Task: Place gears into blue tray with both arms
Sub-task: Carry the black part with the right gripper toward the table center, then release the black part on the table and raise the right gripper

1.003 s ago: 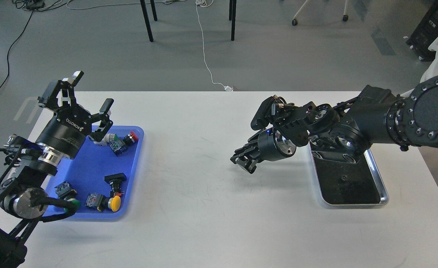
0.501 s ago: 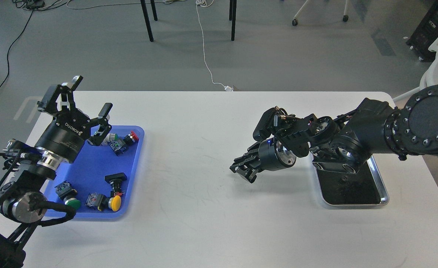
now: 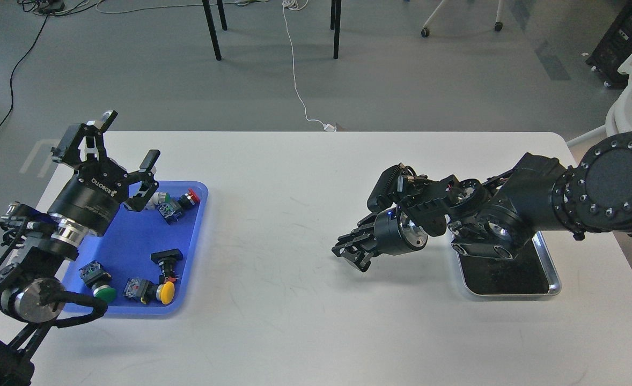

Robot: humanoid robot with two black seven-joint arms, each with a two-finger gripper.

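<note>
Right tool (image 3: 354, 252) hovers low over the bare white desk (image 3: 294, 300), fingers close together, can't tell if gripping. Push-button switches (image 3: 158, 289) lie in the blue tray (image 3: 133, 236) on the left, silver tray (image 3: 549, 268) on the right. Left tool (image 3: 125, 145) spread open above the blue tray's far end.

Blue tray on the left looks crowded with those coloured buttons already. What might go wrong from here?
1. The blue tray holds several push-buttons; a dropped gear could land on one and bounce out.
2. The left gripper hangs open over the tray's far corner and might knock the red button.
3. The right arm hides much of the silver tray, and I can't tell whether its gripper holds a gear.
</note>
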